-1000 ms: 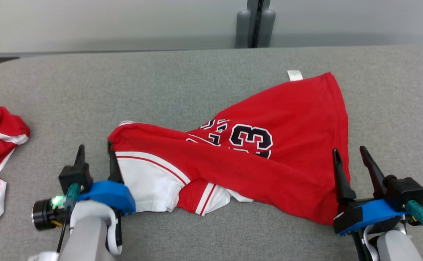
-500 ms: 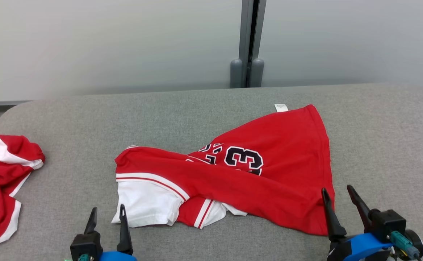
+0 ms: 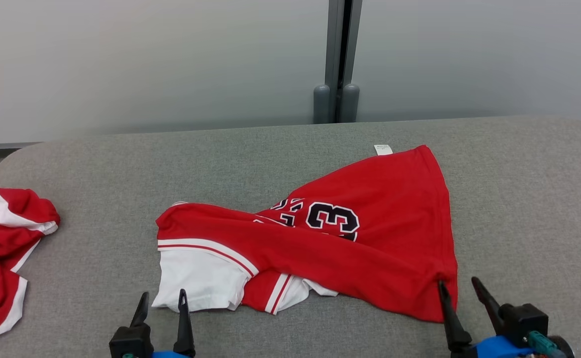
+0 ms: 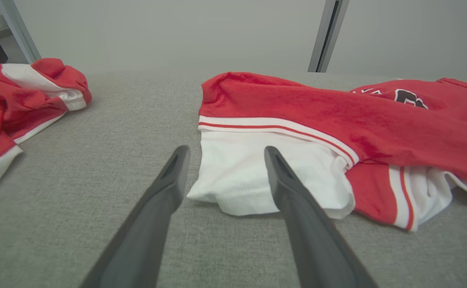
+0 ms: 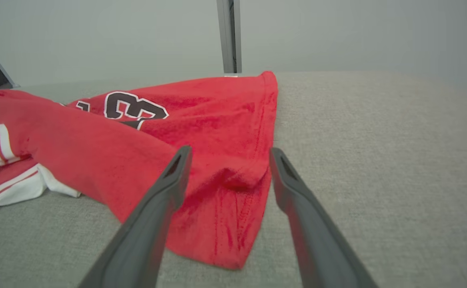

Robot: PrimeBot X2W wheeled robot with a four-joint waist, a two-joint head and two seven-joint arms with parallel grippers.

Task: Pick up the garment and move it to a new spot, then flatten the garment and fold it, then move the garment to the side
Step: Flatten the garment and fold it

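Crumpled red-and-white cloth jersey (image 3: 380, 248) mid-frame on grey fabric table (image 3: 270, 149). At bottom edge, left gripper (image 3: 163, 300) and right gripper (image 3: 457, 287): both wide, empty.

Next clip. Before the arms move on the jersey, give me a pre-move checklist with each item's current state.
1. Left gripper open: ok.
2. Right gripper open: ok.
3. Red jersey flat on the grey table: not ok, bunched, with a fold across its number.
4. White sleeve in line with the left gripper: ok.
5. Red hem corner in line with the right gripper: ok; contact cannot tell.
6. Second red garment apart from the jersey: ok.
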